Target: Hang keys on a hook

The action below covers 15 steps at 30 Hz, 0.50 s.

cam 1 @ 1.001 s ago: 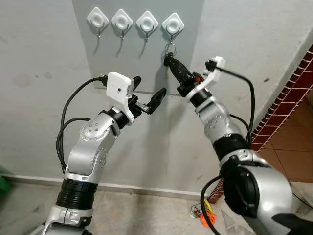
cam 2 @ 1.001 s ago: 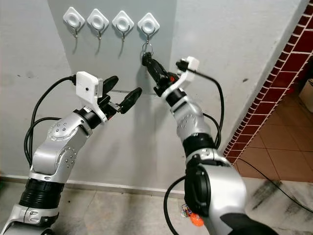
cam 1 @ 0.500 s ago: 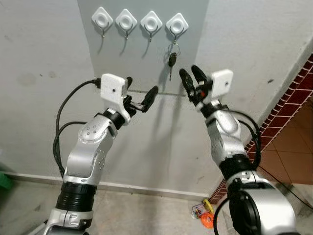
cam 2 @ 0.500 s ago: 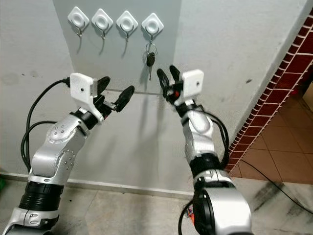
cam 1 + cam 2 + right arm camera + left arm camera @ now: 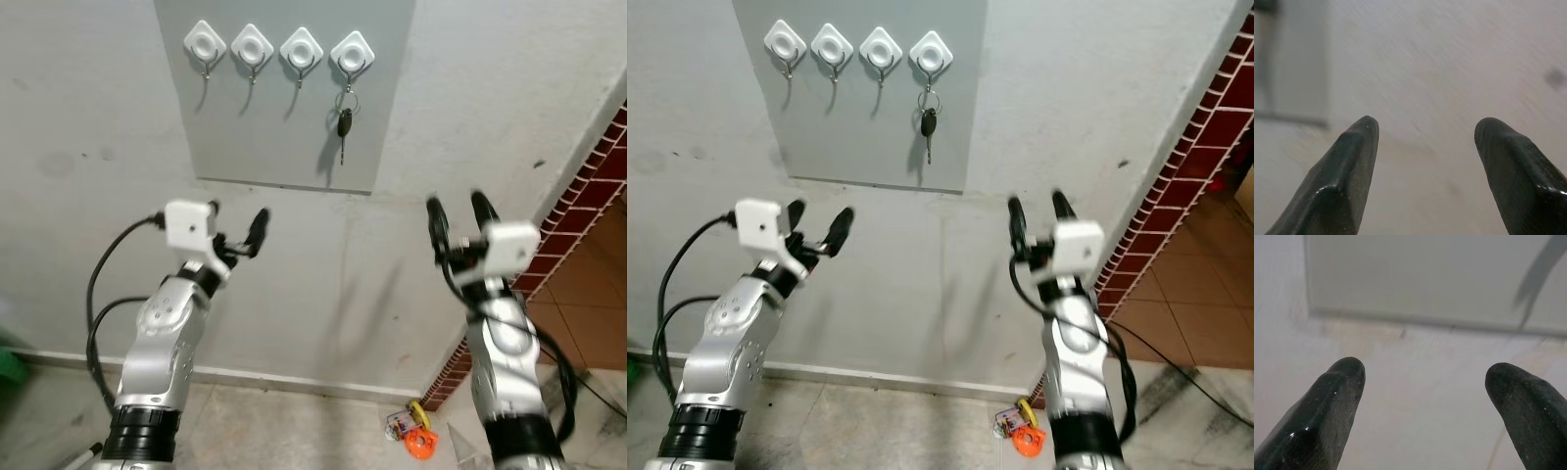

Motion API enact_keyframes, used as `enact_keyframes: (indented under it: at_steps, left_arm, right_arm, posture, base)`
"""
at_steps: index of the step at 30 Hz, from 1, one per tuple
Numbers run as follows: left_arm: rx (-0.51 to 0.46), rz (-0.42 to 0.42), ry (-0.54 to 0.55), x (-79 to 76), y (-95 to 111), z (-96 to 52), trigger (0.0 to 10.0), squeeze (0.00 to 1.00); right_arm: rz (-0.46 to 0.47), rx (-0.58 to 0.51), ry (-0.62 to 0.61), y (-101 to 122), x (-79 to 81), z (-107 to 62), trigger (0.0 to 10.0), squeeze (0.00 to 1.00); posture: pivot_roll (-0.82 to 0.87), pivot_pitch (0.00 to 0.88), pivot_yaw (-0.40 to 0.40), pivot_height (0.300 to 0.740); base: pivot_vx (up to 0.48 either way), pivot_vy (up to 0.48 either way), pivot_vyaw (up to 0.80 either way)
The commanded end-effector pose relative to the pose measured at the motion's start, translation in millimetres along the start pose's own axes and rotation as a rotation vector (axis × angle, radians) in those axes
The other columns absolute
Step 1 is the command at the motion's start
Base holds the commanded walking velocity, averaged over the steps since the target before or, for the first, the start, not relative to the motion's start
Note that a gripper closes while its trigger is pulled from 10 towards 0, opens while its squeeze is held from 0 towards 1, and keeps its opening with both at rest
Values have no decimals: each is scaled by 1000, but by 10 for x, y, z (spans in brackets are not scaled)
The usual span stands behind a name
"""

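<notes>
A pale grey wall (image 5: 78, 117) is seen from the head camera, with a darker grey panel (image 5: 284, 127) mounted at the upper centre of the frame. Four white diamond-shaped hooks (image 5: 253, 46) are fixed in a row along the top of the panel. The three hooks on the left carry nothing. From the fourth hook (image 5: 352, 52), at the right end of the row, the keys (image 5: 344, 122) are hung by a ring, with a dark-headed key dangling straight down against the panel.

At the lower left of the frame the left gripper (image 5: 235, 230) is raised in front of the wall, below the panel's lower edge. Its two black fingers are spread wide apart, and nothing is held or touched between them. In the left wrist view the fingertips (image 5: 1344, 377) are shown well separated, with bare wall and the panel's edge behind them.

At the lower right of the frame the right gripper (image 5: 457, 217) is held up, well below and to the right of the keys. Its fingers are likewise parted widely and are released, gripping nothing. In the right wrist view, which is slightly blurred, the two fingertips (image 5: 1364, 142) are shown apart against the plain wall.

A red brick strip (image 5: 588, 186) is seen along the right edge, and small orange and yellow items (image 5: 416, 431) lie on the floor at the bottom right.
</notes>
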<state>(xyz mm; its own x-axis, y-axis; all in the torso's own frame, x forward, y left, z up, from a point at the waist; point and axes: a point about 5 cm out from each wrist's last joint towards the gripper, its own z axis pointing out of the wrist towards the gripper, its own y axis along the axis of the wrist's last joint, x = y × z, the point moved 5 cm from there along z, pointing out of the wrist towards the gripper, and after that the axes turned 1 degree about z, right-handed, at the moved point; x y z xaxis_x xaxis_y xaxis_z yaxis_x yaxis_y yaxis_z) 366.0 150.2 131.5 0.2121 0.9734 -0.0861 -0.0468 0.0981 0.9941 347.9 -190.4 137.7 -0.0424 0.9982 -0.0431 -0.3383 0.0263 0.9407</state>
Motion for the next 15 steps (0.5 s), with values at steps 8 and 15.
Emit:
enact_keyframes:
  at_steps: [8,15]
  left_arm:
    - [44,-47,81,203,-404,-61,10000,0]
    - [170,-33,80,106,-823,-123,10000,0]
  right_arm:
    - [-36,216,-121,-510,-200,-530,10000,1000]
    - [-37,384,-142,-894,-164,-816,10000,59]
  posture:
    - [-68,0,56,740]
    - [-79,0,69,740]
  base:
    - [0,0,0]
    - [0,0,0]
